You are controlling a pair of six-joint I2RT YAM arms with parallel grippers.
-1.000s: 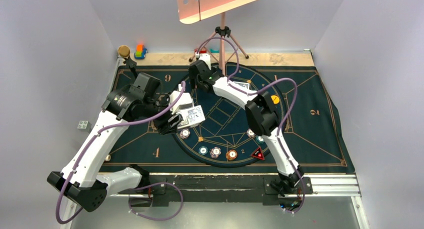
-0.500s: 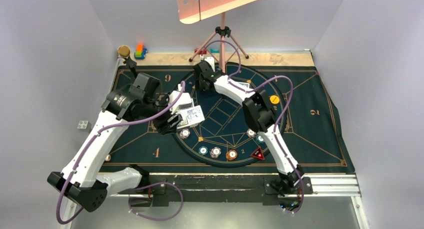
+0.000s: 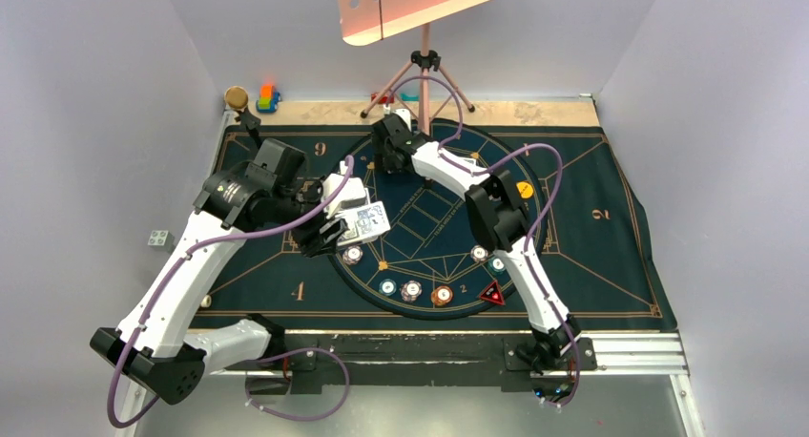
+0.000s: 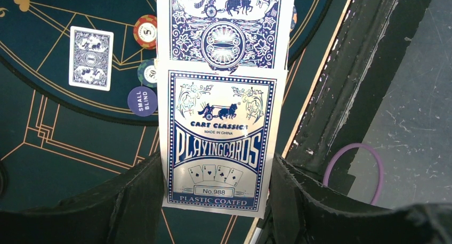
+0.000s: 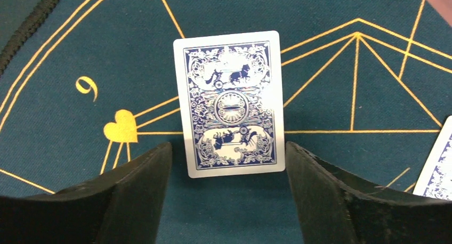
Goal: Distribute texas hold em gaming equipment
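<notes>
My left gripper is shut on a blue-and-white playing card box, held above the mat; a blue-backed card sticks out of its far end. It shows in the top view too. Below it lie a face-down card, an orange chip, a teal chip and a dark-blue disc. My right gripper is open at the circle's far edge, just in front of a face-down card flat on the mat. Another card lies right of it.
Several chips and a red-black triangular marker sit along the circle's near arc; a yellow disc is beside the right forearm. A tripod stand and toy blocks stand behind the mat. A metal rail runs along the near edge.
My right gripper has shifted a little to the right and toward the front at the far edge of the circle. The left arm and the card box have hardly moved.
</notes>
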